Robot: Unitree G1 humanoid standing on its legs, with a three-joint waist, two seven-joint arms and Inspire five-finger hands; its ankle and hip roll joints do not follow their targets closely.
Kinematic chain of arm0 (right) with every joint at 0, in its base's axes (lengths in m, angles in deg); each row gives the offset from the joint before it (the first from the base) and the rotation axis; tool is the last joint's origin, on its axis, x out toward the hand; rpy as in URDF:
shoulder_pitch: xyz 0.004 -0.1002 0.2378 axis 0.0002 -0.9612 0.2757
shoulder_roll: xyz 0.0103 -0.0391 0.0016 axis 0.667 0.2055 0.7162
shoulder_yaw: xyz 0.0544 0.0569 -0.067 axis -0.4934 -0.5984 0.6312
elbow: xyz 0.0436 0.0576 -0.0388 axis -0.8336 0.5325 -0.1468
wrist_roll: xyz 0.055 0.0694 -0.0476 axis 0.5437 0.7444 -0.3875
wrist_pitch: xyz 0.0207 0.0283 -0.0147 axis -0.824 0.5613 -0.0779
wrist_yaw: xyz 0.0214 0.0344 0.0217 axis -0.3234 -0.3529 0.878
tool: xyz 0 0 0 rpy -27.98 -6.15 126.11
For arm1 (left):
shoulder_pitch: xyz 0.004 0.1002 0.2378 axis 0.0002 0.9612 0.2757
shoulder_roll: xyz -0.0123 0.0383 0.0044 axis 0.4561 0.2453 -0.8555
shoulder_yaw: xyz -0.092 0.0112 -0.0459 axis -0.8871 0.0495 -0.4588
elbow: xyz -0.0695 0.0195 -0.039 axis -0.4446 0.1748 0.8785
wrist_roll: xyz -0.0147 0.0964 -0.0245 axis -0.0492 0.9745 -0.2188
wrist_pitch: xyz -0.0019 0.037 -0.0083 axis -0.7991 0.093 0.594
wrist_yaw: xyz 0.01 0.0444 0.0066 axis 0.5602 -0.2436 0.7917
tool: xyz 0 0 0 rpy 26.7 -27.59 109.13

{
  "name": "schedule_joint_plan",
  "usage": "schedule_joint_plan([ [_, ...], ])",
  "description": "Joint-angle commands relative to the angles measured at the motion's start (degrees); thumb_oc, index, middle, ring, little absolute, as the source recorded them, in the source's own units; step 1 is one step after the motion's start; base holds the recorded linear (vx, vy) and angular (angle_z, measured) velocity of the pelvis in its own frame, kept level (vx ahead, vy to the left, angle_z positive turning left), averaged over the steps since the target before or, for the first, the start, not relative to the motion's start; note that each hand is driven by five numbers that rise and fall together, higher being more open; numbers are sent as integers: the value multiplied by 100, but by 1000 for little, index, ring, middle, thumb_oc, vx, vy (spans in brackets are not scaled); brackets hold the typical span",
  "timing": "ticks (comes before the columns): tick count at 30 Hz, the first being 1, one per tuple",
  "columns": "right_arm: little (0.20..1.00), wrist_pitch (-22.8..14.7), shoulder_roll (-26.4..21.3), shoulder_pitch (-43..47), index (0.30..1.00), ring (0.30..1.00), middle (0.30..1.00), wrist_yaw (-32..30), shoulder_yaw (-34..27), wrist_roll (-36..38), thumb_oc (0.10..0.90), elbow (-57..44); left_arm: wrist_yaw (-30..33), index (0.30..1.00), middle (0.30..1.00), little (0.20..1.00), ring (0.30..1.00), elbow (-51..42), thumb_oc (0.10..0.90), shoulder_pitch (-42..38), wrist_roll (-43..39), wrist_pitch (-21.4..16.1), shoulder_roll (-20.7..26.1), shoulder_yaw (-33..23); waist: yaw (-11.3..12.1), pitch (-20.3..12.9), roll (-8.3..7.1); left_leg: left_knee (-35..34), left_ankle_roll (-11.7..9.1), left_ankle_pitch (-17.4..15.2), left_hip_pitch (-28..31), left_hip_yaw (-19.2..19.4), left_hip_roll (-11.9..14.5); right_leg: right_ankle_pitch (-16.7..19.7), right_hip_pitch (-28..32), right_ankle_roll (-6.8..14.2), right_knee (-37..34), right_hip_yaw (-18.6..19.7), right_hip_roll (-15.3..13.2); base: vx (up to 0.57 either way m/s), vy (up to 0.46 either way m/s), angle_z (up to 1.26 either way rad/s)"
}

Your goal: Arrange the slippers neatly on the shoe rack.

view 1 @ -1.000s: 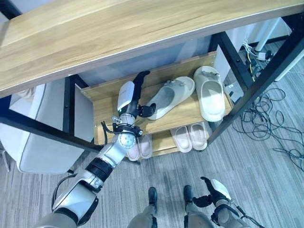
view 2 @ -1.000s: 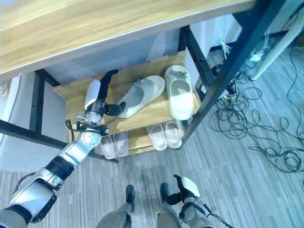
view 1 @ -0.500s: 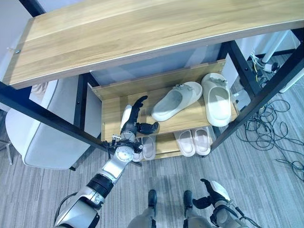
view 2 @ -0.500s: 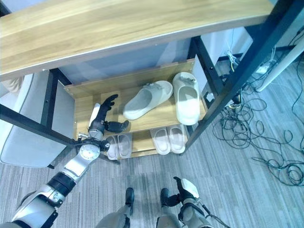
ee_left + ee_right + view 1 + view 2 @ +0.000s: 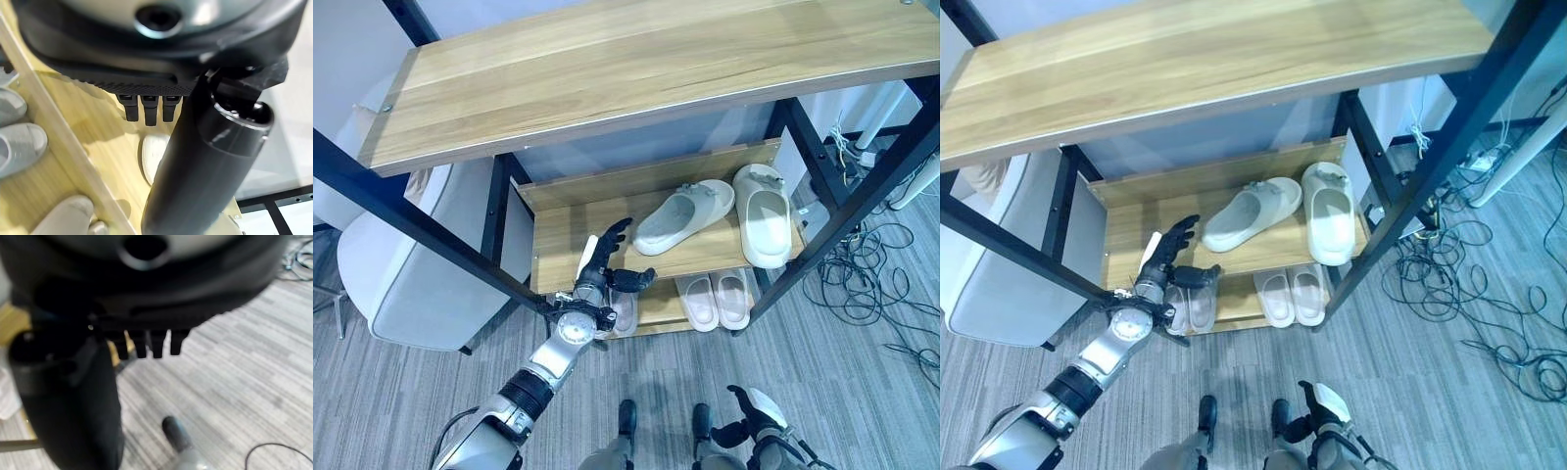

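Slippers on the shoe rack, left hand empty

Two cream slippers lay on the middle shelf, one angled; two pairs below were half hidden. Left fingers were spread above that shelf; right hand hung relaxed over grey floor.

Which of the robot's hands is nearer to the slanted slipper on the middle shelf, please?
Left. The left hand is open at the shelf's front, just beside the slanted slipper; the right hand hangs low over the floor.

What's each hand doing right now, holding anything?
Left hand: open, empty, at the middle shelf's front edge.
Right hand: open, empty, down over the floor.
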Motion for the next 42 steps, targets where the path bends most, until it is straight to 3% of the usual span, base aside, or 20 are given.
schedule_joint_plan([
  [1,900,-89,-64,-75,900,900,900,-96,-19,21,800,36,-7,900,900,900,900,0,800,-482,33,-631,-271,36,56,-339,-72,12,-100,-410,13,176,-133,-846,7,272,37,-180,-220,0,0,0],
  [18,900,-46,-88,-46,900,900,900,-148,-69,122,800,218,-160,900,900,900,900,-82,800,-727,-106,-637,-626,562,66,-272,10,12,-94,-400,62,146,-139,-854,53,291,37,-207,-230,-5,0,0],
  [25,900,-50,-60,-106,900,900,900,-174,-34,233,800,439,-132,900,900,900,900,376,800,-834,-119,-584,-1233,1098,256,-256,-54,12,-79,-372,133,10,-151,-851,183,274,37,-342,-227,-1,-23,9],
  [32,900,-89,-90,-140,900,900,900,-203,-10,220,800,414,-170,900,900,900,900,421,800,-747,-108,-589,-1323,1253,288,-227,-60,12,-95,-352,175,-43,-157,-885,239,262,37,-371,-216,0,0,0],
  [42,900,-121,-55,-91,900,900,900,-216,-27,277,800,339,-271,900,900,900,900,244,800,-636,-124,-617,-1291,1316,147,-213,1,12,-106,-386,217,13,-142,-925,275,255,37,-329,-209,0,0,0],
])
